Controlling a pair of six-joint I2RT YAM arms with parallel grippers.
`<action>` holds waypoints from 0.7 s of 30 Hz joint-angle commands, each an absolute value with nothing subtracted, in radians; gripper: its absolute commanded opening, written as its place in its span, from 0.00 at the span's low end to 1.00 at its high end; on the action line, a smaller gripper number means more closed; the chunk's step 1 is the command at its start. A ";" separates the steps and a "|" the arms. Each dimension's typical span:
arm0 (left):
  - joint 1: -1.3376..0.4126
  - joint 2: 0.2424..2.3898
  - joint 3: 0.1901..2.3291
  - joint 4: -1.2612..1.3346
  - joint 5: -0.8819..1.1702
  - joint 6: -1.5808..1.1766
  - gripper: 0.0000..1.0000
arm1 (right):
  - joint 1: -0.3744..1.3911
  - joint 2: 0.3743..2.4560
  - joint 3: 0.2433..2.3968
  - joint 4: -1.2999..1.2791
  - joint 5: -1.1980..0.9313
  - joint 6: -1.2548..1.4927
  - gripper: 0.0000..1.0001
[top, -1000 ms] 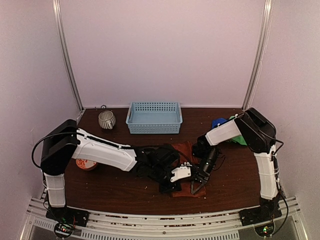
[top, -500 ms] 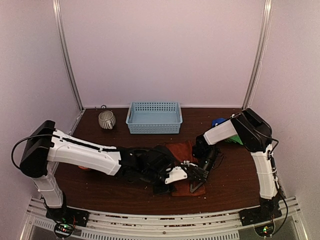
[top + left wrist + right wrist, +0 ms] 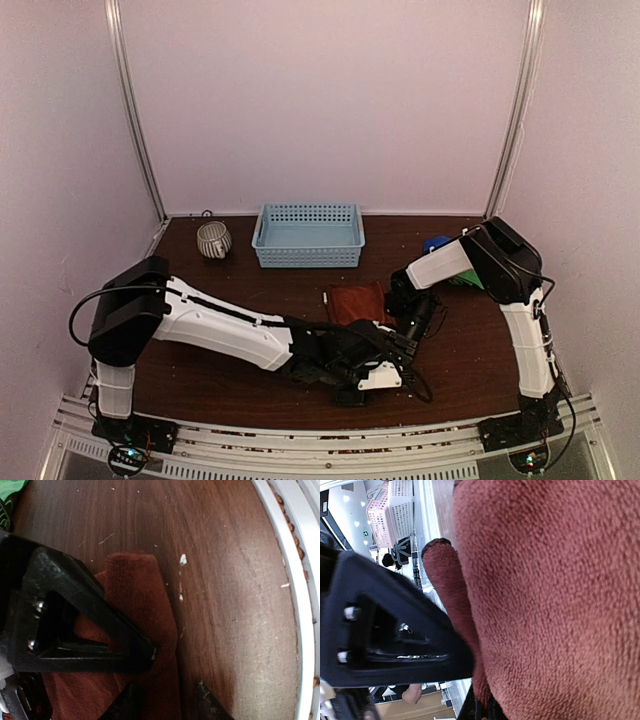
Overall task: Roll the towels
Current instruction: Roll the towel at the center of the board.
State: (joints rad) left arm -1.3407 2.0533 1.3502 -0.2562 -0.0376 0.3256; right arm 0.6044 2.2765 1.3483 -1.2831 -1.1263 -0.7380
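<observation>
Well, we are early in the job: of the 4 towels only 1 is being worked, and none that we can see is a finished roll. The rust-red towel [image 3: 355, 303] lies on the tabletop [image 3: 480, 360] near the middle, in front of the basket [image 3: 307, 257], and both arms meet over its near end. From above, its far part is flat and its near part is hidden under the arms. Both wrist views show 1 edge curled over into a thick rounded lip, so we judge that the 1st turn of the roll is started but short and loose.

The right end effector [image 3: 403, 345] has its dark finger against the cloth, and the cloth runs into the narrow slot at the fingertip. We read it as pinching the rust-red towel. The left end effector [image 3: 388, 368] has 1 finger lying across the same towel just beside the lip. Its other finger barely shows, but the two are partly spread, not pressed together.

The blue towel [image 3: 435, 243] and the green towel [image 3: 9, 487] sit at the far right behind the right arm, well apart from the rust-red towel. They are too hidden for us to say whether they are rolled. We cannot find the orange patterned towel in these views. A striped mug [image 3: 212, 240] stands left of the basket.

What is left, as we judge it: roll the rust-red towel along its whole length, then do the other 3.
</observation>
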 commanded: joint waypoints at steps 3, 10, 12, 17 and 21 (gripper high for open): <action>-1.338 2.135 1.389 -0.253 -0.091 0.359 0.39 | 0.595 2.331 1.319 -1.166 -1.036 -0.749 0.00; -1.336 2.172 1.391 -0.296 -0.111 0.331 0.15 | 0.590 2.228 1.334 -1.232 -1.049 -0.866 0.16; -1.336 2.159 1.389 -0.309 -0.081 0.322 0.07 | 0.574 2.165 1.357 -1.298 -1.050 -0.933 0.24; -1.328 2.150 1.407 -0.349 0.008 0.299 0.00 | 0.494 1.975 1.447 -1.342 -1.003 -0.896 0.35; -1.278 2.154 1.454 -0.403 0.213 0.263 0.00 | 0.386 1.797 1.493 -1.198 -0.944 -0.675 0.37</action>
State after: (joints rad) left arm -1.3231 2.1166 1.4178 -0.2775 -0.0219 0.3111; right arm 0.4778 1.9675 1.4406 -1.2968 -1.0180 -0.8433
